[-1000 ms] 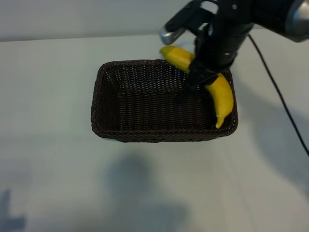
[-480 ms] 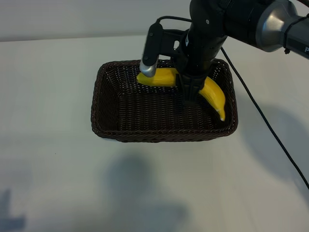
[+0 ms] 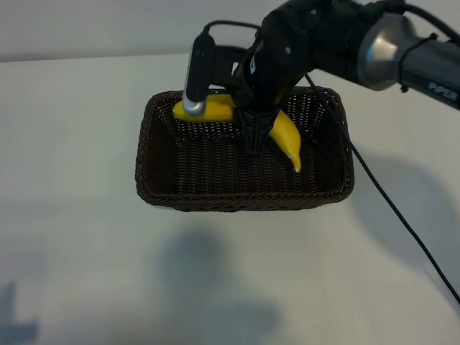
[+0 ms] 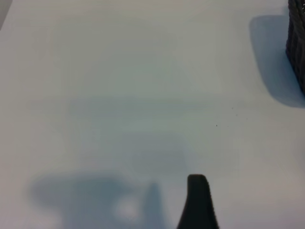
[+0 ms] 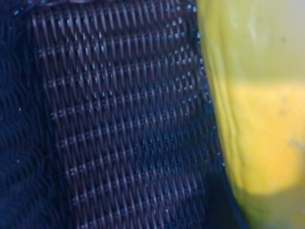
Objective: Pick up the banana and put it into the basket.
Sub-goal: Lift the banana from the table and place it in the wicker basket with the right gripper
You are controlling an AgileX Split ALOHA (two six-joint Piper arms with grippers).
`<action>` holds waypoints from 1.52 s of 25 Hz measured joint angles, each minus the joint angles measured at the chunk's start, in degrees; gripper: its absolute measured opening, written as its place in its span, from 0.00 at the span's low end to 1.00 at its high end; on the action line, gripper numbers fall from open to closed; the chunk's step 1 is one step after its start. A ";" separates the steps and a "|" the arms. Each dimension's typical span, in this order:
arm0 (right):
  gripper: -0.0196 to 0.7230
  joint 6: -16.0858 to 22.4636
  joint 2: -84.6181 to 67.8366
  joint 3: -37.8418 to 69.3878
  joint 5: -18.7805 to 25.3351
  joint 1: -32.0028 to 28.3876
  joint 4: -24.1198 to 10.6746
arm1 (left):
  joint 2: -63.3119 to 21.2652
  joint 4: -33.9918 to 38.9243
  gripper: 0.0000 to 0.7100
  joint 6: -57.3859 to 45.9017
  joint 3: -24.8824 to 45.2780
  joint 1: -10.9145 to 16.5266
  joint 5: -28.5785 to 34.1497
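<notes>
The yellow banana (image 3: 286, 135) hangs over the inside of the dark brown wicker basket (image 3: 237, 202), toward its back half. My right gripper (image 3: 254, 141) points down and is shut on the banana's middle; the fruit's ends stick out left and right of the fingers. Close up in the right wrist view, the banana (image 5: 259, 119) fills one side over the basket's weave (image 5: 119, 119). Whether the banana touches the basket floor I cannot tell. In the left wrist view only one dark fingertip (image 4: 197, 202) of the left gripper shows, over bare table, with nothing by it.
The basket stands on a plain white table (image 3: 72, 237). A black cable (image 3: 392, 208) trails from the right arm across the table to the right. A corner of the basket (image 4: 298, 47) shows at the edge of the left wrist view.
My right arm has carried the banana leftward and lower, from over the basket's right rim to over its middle. The left arm has not moved.
</notes>
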 joint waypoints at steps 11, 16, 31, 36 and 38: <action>0.59 -0.29 5.77 0.00 -0.47 0.00 -0.41 | 0.00 0.00 0.80 0.08 0.00 0.00 0.00; 0.59 -0.29 5.81 -0.04 -0.64 0.00 -0.41 | 0.00 0.00 0.80 0.08 0.00 0.00 0.00; 0.83 10.35 4.43 -0.28 3.32 0.41 -0.35 | 0.00 0.00 0.80 0.08 0.00 0.00 0.00; 0.82 19.47 2.93 -1.76 10.53 0.12 -0.30 | 0.00 0.00 0.80 0.08 0.00 0.00 0.00; 0.82 22.76 2.91 -3.26 12.97 -0.43 -0.10 | 0.00 0.00 0.80 0.08 0.00 0.00 0.00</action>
